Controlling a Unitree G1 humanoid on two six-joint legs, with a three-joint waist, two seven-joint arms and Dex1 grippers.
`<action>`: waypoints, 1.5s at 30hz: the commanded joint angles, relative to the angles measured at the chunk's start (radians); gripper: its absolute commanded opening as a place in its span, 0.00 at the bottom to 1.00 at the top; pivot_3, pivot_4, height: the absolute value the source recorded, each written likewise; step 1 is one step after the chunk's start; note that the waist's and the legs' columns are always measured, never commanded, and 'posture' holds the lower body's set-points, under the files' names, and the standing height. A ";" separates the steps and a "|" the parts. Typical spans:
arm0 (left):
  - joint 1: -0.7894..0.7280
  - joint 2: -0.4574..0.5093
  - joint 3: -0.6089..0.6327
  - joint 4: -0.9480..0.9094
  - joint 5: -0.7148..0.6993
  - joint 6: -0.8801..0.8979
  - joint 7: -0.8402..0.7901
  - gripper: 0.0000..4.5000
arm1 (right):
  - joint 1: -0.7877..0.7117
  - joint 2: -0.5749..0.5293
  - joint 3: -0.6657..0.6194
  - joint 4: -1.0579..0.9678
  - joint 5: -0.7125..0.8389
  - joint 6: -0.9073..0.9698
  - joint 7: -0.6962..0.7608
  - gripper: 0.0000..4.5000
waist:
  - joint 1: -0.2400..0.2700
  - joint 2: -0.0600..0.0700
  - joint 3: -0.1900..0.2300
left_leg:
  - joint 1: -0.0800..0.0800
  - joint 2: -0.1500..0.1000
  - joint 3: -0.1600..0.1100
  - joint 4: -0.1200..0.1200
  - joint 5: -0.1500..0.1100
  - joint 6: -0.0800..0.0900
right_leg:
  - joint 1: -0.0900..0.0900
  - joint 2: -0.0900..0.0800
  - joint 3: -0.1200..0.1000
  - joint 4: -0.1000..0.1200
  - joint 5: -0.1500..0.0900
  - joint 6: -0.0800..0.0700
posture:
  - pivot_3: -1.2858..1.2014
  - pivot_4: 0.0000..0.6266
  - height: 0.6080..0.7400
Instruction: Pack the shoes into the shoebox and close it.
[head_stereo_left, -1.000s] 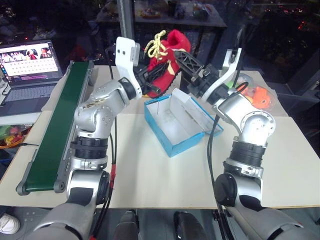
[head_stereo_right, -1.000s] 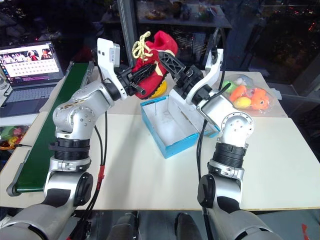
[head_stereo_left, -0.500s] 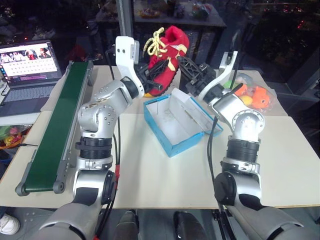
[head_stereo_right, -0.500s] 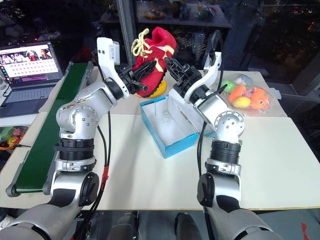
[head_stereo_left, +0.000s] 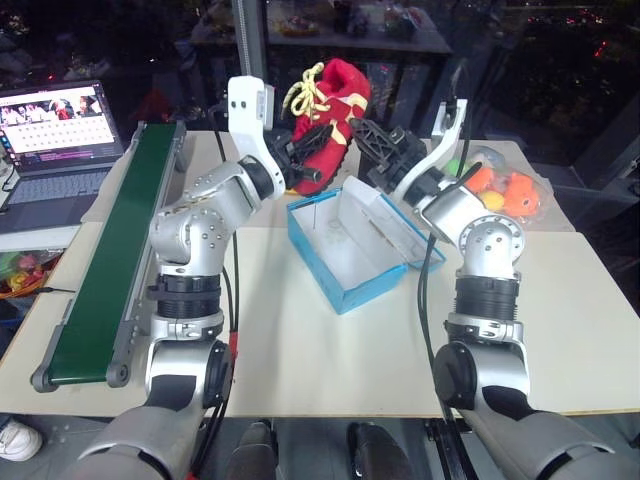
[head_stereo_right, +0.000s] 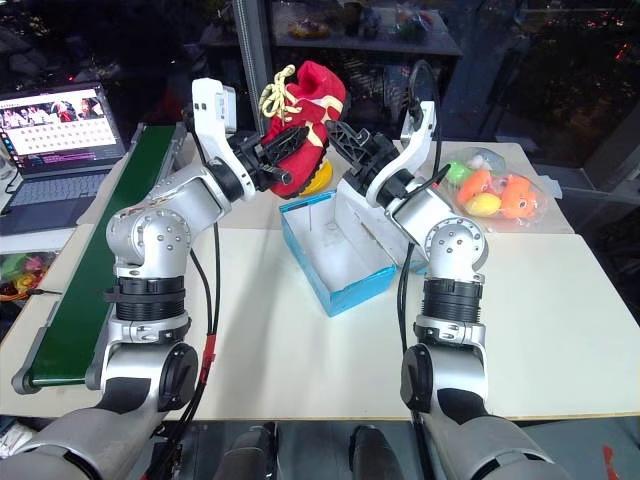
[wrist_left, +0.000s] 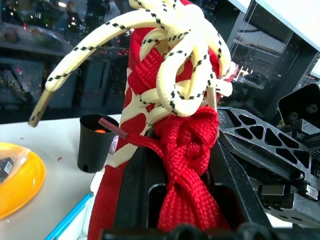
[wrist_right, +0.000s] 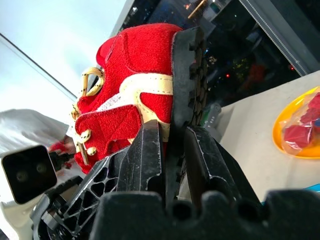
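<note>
Handover step: 1 small red fabric shoe with cream laces (head_stereo_left: 335, 110) hangs above the open blue cardboard shoebox (head_stereo_left: 352, 245), right gripper (wrist_right: 172, 145) clamped on its sole, left gripper (head_stereo_left: 318, 150) still gripping its upper; next, lower into box.

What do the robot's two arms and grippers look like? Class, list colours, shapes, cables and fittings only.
Both arms are built of rounded silver-grey metal segments joined by ribbed black rings. A white bracket sits on each wrist. The left gripper and right gripper have black plastic fingers with triangular lattice cut-outs. Black cables run along both arms, and a red one hangs by the left arm.
</note>
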 joint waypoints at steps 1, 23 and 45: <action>0.011 0.017 -0.009 -0.080 -0.045 0.021 -0.036 0.58 | -0.059 -0.037 -0.017 -0.008 -0.008 -0.038 0.011 0.05 | 0.000 0.000 0.000 | 0.000 0.000 0.000 0.000 0.000 0.000 | 0.000 0.000 0.000 0.000 0.000 0.000 | 0.52 0.24 0.97; 0.162 0.240 0.014 -0.156 0.028 0.004 -0.038 0.98 | 0.018 -0.330 0.537 0.258 -0.551 -0.181 0.486 0.05 | 0.003 0.000 0.000 | 0.000 0.000 0.000 0.000 0.000 0.000 | 0.000 0.000 0.000 -0.001 0.000 0.000 | 0.52 0.24 0.97; 0.225 0.199 0.032 -0.266 0.003 0.047 0.043 0.98 | -0.176 -0.224 0.667 0.847 -0.991 -0.637 0.633 0.05 | -0.003 0.000 0.000 | 0.001 -0.001 0.000 0.001 0.000 -0.001 | 0.001 0.000 0.000 0.000 0.000 0.001 | 0.52 0.24 0.97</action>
